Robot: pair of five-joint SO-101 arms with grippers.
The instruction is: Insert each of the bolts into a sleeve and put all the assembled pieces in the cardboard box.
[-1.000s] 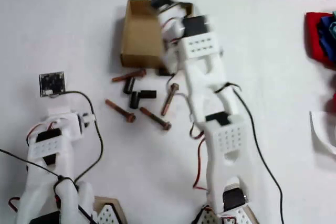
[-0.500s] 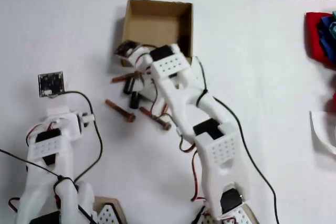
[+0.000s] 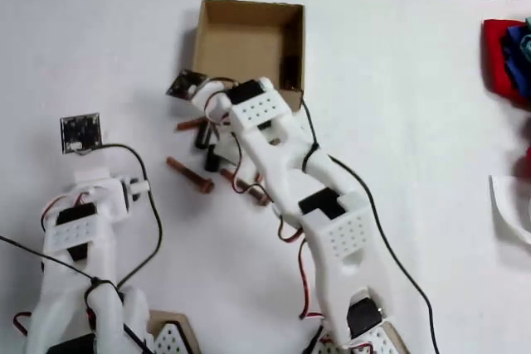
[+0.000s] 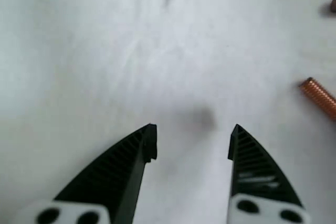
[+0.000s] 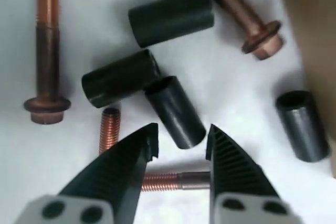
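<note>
**Beside the box (image 3: 209, 47), the right gripper (image 5: 181, 132) hung open over loose bolts and sleeves**

On the white table (image 3: 431, 80), the right arm (image 3: 332, 221) lay slantwise from the near edge to the heap of parts just in front of the box. Its jaws stood partly open and held nothing.

Between the tips, and just beyond them, lay a sleeve (image 5: 175, 111), tilted. Its far end touched a second sleeve (image 5: 119, 78). A third (image 5: 170, 17) lay farther on, and a fourth (image 5: 303, 125) lay apart from these, close by the box wall.

A bolt (image 5: 173, 181) lay crosswise on the table under the jaws. Another bolt (image 5: 47, 45) lay along one side of the heap, its head toward the gripper. One more (image 5: 241, 11) lay near the box wall, head end nearest the fourth sleeve. The threaded tip of a further bolt (image 5: 109, 129) showed just beside one finger.

Seen from the high view, one bolt (image 3: 189, 174) lay clear of the arm, between the two arms. Inside the box a dark piece (image 3: 289, 72) stood against the right wall; what it was could not be told.

The left arm (image 3: 83, 221) sat at the near left of the table, well apart from the box. The left gripper (image 4: 193, 132) had its jaws wide apart with nothing between them, above bare table. The threaded end of a bolt (image 4: 318, 97) lay off to one side of it. A red cloth (image 3: 504, 51) lay at the table's right edge.
</note>
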